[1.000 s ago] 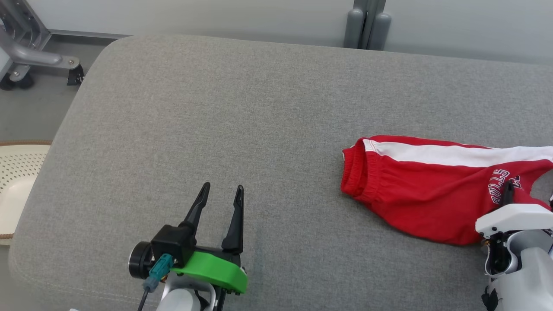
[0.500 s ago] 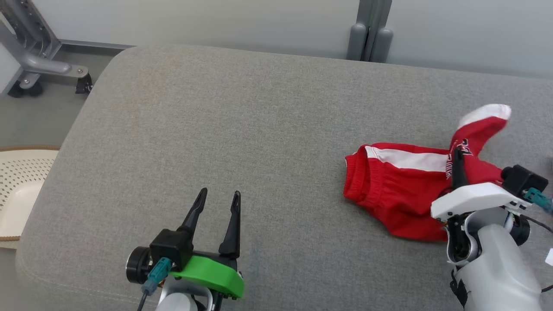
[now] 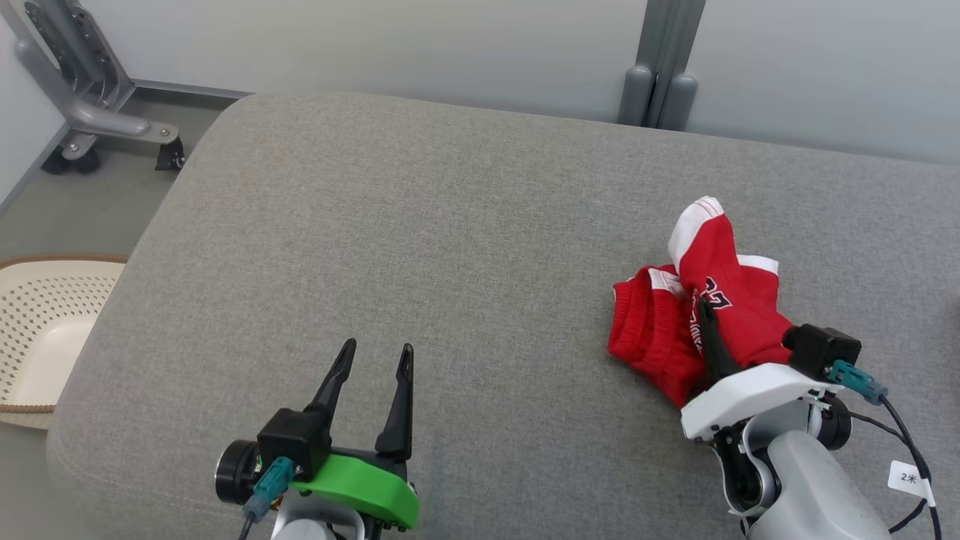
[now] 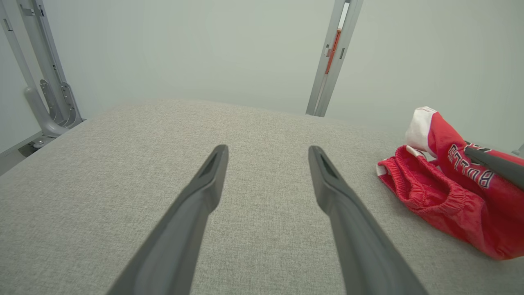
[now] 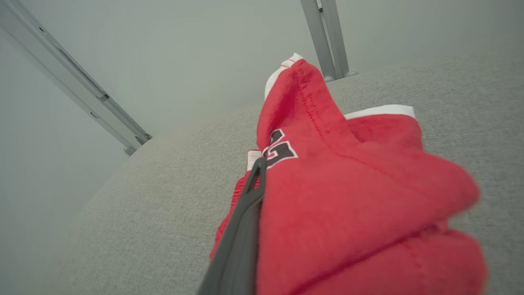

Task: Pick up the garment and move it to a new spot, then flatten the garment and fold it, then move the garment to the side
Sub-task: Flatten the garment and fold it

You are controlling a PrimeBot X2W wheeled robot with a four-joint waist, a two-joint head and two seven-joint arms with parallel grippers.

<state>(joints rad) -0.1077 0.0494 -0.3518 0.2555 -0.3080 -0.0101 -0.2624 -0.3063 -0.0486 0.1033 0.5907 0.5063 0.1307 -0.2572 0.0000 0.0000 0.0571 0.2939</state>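
Two grippers work over a grey padded surface. At far left, a pale perforated basket sits beyond its rounded edge. The left gripper waits near the front edge, fingers spread apart, holding nothing. Wide bare room separates it from the red garment, bunched toward the right with one white-hemmed leg raised. The right gripper is clamped on that leg beside the lettering. The garment looks soft, light and floppy, so it will probably sag; the waistband or hem corners look like surer holds.
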